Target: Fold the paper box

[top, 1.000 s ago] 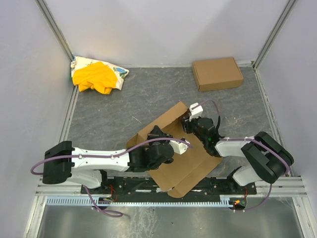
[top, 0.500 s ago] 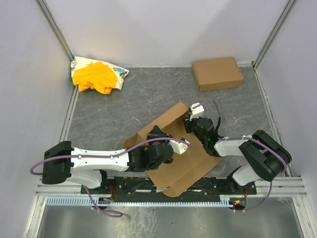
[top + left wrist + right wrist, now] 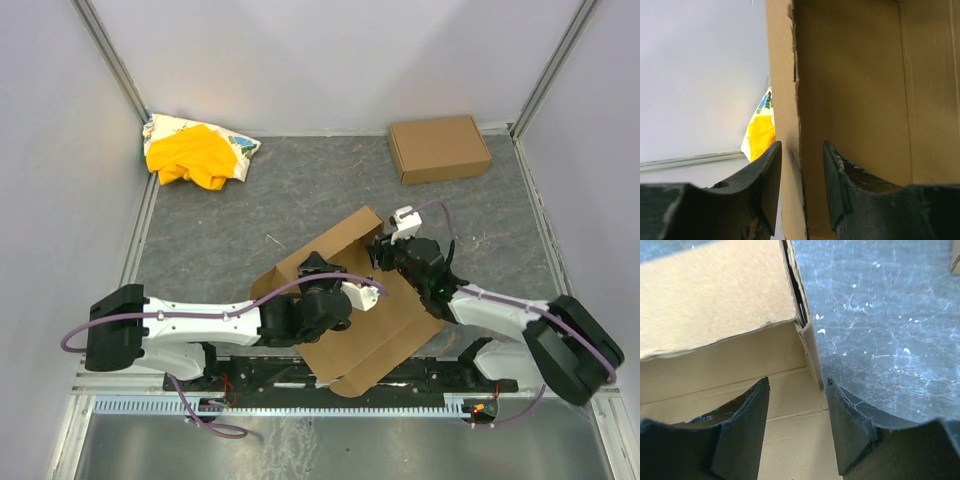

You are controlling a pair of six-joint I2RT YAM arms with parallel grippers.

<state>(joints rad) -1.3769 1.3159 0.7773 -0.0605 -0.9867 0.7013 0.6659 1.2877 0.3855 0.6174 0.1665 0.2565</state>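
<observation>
Soft, even light from above; the close-ups lose focus.
The top view is sharp, the grey bench point(image 3: 300, 190) evenly lit, with faint shadows under the arms point(image 3: 200, 322) and no glare. In both wrist views the dark pincer fingers point(image 3: 765, 190) are blurred and almost black, while the paper box point(image 3: 855, 90) beside them looks warm and slightly soft.

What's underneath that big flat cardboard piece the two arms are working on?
The grey table shows beside the cardboard, and its near corner lies over the black rail. Anything directly beneath is hidden.
</observation>
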